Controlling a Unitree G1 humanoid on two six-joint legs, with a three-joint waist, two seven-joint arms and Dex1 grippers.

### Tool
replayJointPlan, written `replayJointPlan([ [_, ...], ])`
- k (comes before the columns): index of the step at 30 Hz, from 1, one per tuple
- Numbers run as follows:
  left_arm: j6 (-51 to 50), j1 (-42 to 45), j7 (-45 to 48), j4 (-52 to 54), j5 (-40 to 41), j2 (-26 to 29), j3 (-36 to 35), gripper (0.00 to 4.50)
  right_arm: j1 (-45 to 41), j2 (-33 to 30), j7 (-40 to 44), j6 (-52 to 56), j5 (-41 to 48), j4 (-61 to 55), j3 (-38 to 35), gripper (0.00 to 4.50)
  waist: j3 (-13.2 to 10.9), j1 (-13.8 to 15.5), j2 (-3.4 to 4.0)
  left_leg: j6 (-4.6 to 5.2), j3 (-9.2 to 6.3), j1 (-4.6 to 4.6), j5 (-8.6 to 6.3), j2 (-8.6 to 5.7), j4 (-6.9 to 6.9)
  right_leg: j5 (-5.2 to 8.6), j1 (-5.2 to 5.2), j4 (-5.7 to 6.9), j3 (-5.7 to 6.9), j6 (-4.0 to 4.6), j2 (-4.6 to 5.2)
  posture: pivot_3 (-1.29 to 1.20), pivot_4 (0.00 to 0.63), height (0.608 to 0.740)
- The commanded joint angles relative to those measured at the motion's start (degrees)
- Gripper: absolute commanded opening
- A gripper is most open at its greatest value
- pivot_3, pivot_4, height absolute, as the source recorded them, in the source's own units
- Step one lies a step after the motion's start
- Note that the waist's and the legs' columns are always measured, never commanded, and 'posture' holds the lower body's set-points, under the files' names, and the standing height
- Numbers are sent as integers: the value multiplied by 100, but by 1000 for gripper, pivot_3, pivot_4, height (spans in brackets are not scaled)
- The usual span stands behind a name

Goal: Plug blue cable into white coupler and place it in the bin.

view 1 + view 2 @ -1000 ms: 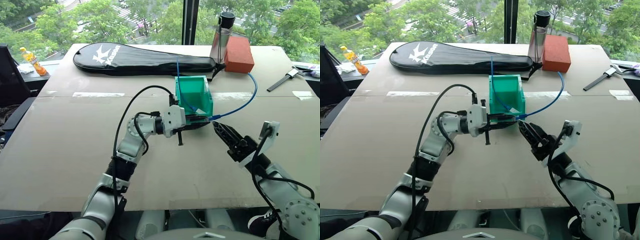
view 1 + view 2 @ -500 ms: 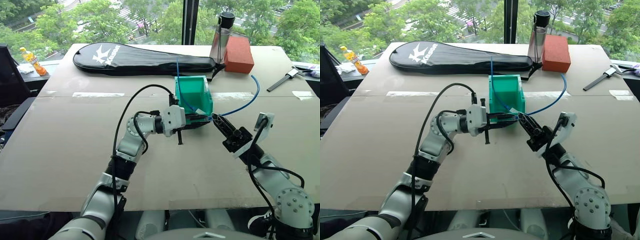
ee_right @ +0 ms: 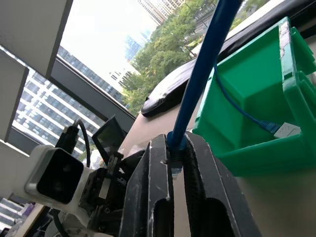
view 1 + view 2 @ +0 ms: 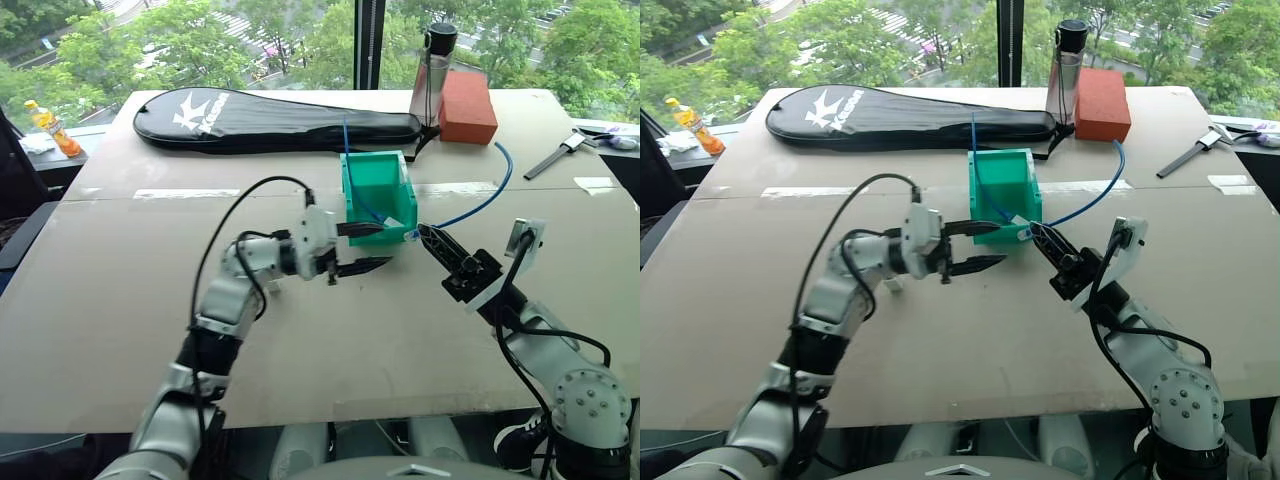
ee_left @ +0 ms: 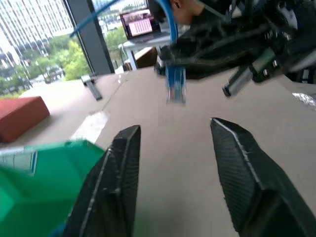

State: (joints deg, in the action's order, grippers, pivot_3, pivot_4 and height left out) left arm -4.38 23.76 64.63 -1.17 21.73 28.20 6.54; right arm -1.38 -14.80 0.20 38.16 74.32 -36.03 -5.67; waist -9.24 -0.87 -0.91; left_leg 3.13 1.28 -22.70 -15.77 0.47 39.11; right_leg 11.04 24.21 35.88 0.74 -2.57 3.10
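The right claw (image 4: 428, 234) is closed on the blue cable (image 4: 478, 203) just behind its plug end, right beside the front right corner of the bin (image 4: 378, 172). In the right wrist view the cable (image 3: 203, 74) rises straight out from between the two closed fingers (image 3: 157, 170). From the grip the cable runs back and to the right, arcs up off the desk (image 4: 110, 290), and curves toward the red brick (image 4: 467, 104), so its long axis lies slanted from the bin's front toward the far right. The left claw (image 4: 363, 247) is open, pointing level toward the right claw, one finger at the bin's front lip and the other lower; it holds nothing. Inside the bin lies a second blue cable (image 3: 242, 111) with a white coupler (image 3: 288, 130) at its end.
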Motion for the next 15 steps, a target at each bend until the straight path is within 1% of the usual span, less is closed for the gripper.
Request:
replayJointPlan([
  [1,-761,-254,-168,332,547,491,-783,4202,-93,-140,268,22,0,39,33,0,-1,8,1,0,-2,0,0,2,-1,3,1,0,4,4,0,0,150,740],
  [2,-939,-348,-153,330,668,628,-939,4479,-105,-171,314,29,0,76,52,0,-1,16,1,0,-2,0,0,3,-1,4,1,0,5,6,-1,0,150,740],
  [5,-705,-751,-249,16,602,897,-1476,4479,-186,-214,438,52,-38,214,132,0,-1,29,1,0,0,-1,0,2,0,9,1,-1,5,11,3,0,150,740],
  [7,-557,-1010,146,-362,836,993,-1810,4479,-260,-232,520,85,-74,317,198,0,-1,23,1,0,5,-2,0,0,-1,9,1,-4,0,13,6,0,150,740],
  [11,-387,-1360,543,-719,743,1249,-1956,4479,-357,-261,640,169,-140,445,298,0,-1,43,-1,-1,8,-5,0,-1,-1,9,6,-4,0,15,8,0,150,740],
  [15,-120,-1474,714,-797,633,1269,-1898,4479,-380,-275,695,228,-154,463,321,0,0,79,-1,-1,7,-7,0,-1,-1,9,7,-4,2,16,14,0,150,740],
])
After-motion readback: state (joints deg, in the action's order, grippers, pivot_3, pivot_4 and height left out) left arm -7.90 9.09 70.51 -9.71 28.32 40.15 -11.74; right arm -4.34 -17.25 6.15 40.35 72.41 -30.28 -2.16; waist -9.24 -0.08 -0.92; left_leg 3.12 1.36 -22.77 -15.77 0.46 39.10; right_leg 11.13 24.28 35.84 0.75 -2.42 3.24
